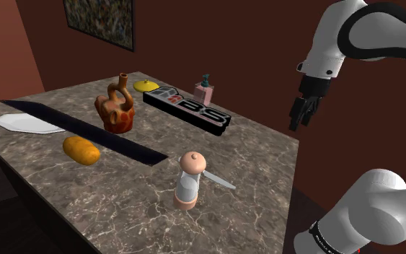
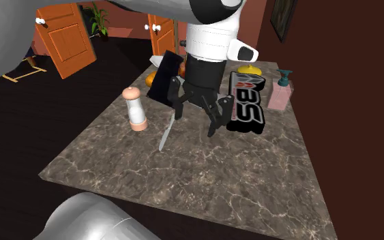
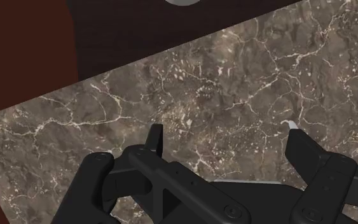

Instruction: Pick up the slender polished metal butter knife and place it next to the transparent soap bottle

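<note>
Hovering above table: gripper, black fingers spread wide, nothing betw them; wrist view has bare marble in the gap. Butter knife lies flat on the marble just beside pale shaker, one end close to it, other end pointing away. Can't tell blade from handle.

In 2nd ext view the knife sits lower and to that view's left of gripper, near the finger on that side. Long axis runs roughly twd table's near edge there.

Judgement: hand needs to drop and shift twd shaker side, fingers set across the thin axis, not along it. Shaker is the close obstacle: tall, prob. tips if nudged.

Soap bottle, pinkish see-through w/ dark pump, stands at far end in shoulder view, well apart from knife. Black lettered box lies betw the two, so carry over or round it. Brown jug and orange lump further off, no bother.
</note>
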You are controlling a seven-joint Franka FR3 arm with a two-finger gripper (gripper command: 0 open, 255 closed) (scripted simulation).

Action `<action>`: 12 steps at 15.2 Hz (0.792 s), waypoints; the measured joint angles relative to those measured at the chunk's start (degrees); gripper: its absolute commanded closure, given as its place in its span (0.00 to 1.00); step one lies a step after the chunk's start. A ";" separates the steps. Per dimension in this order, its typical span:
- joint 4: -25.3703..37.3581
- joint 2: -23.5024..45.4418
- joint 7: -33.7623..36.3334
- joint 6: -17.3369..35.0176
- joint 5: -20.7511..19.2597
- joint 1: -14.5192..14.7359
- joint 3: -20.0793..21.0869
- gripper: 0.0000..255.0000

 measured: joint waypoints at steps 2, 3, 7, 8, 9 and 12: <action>-0.55 0.13 0.16 1.06 0.20 0.26 0.44 0.00; -1.37 0.20 0.44 2.63 0.51 0.66 1.16 0.00; -5.61 1.48 1.65 11.55 1.83 2.64 4.73 0.00; -6.97 1.28 2.18 13.71 2.26 3.27 5.84 0.00; -7.53 2.08 2.59 15.96 2.56 3.80 6.86 0.00; -9.89 4.64 3.99 23.60 3.33 5.36 10.15 0.00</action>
